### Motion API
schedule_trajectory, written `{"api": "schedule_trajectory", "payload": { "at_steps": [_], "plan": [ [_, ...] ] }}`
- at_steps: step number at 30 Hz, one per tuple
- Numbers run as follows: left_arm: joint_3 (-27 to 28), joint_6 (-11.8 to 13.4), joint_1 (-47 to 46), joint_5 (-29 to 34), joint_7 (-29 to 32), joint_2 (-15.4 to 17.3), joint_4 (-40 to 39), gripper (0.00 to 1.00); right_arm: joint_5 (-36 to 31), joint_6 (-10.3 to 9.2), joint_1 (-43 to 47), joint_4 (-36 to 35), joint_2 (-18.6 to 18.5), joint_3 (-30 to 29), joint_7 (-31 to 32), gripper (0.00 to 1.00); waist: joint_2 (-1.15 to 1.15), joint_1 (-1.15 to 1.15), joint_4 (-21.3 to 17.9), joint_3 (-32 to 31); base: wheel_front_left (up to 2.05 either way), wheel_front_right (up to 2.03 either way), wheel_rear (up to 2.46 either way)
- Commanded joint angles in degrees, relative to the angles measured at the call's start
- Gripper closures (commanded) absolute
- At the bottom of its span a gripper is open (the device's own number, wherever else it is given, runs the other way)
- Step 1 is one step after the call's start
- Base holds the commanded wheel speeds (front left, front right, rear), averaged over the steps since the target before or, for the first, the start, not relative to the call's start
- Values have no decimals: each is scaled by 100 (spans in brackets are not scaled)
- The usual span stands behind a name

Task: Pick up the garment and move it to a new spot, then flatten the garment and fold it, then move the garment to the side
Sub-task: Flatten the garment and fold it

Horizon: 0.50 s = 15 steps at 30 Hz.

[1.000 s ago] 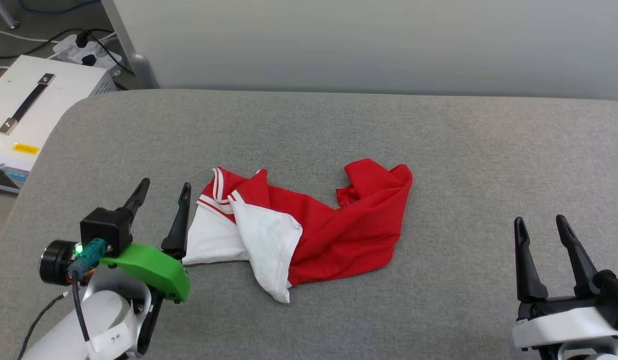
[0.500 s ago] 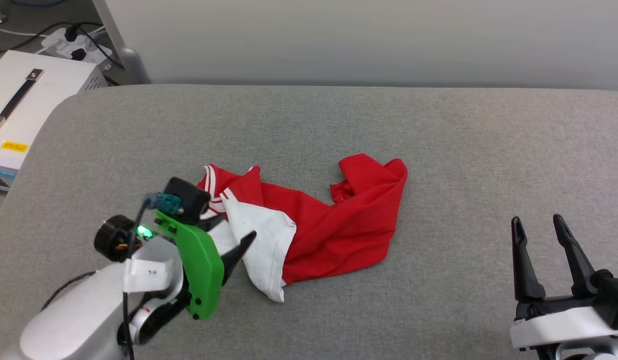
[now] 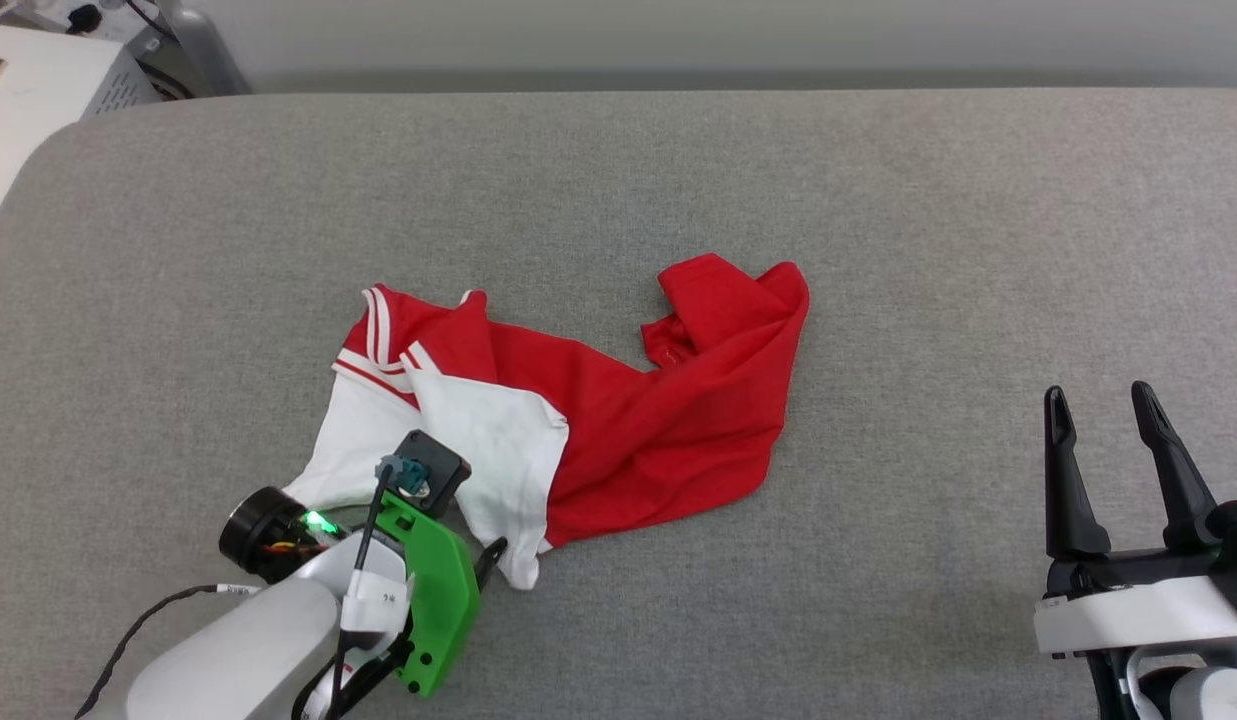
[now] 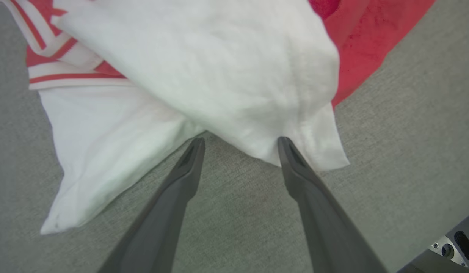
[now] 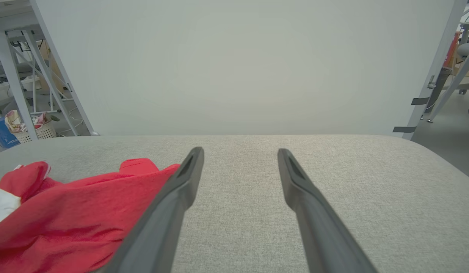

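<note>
The garment (image 3: 658, 430) lies crumpled in the middle of the grey padded table (image 3: 618, 170), red body to the right and two white sleeves with striped trim to the left. My left gripper (image 3: 475, 545) is tipped down at the near edge of the white sleeves, open. In the left wrist view its two fingertips straddle the hem of the upper white sleeve (image 4: 204, 68), with the left gripper (image 4: 240, 141) holding nothing. My right gripper (image 3: 1099, 393) stands open over bare table at the lower right, well clear of the cloth. The right wrist view has the red garment (image 5: 67, 212) left of the right gripper (image 5: 240, 150).
A white box (image 3: 38, 80) sits off the table's far left corner. A pale wall (image 5: 234, 68) runs behind the table's far edge. Shelving and a basket (image 5: 41, 129) stand past the left end. Bare grey table lies right of and beyond the garment.
My left gripper swung from beside the garment's left edge, turned downward and came to the white sleeves' near hem. The head camera tilted down. My right gripper moved a little.
</note>
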Motion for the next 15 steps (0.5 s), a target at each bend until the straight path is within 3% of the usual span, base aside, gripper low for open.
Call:
{"api": "schedule_trajectory", "payload": {
  "at_steps": [1, 10, 11, 13, 15],
  "plan": [
    [-38, 25, 66, 90, -57, -72, 126, 0, 11, -5, -119, -27, -26, -2, -27, 0, 0, 0, -60, 222, 0, 0, 0],
    [-153, -290, 100, -56, -299, -502, 853, 0, 6, -5, -197, -5, -57, 0, -27, 0, 0, 0, -70, 360, 0, 0, 0],
    [-167, -335, 94, -75, -304, -537, 918, 4, 4, -5, -199, 1, -59, 5, -27, 0, 0, 0, -74, 359, 0, 0, 0],
    [-169, -373, 82, -76, -376, -583, 1001, 98, 1, -5, -200, 12, -60, 1, -27, 0, 0, 0, -74, 338, 0, 0, 0],
    [-184, -394, 104, -64, -445, -599, 1030, 100, -3, -5, -186, 28, -59, -3, -27, 0, 0, 0, -72, 288, 0, 0, 0]
  ]
}}
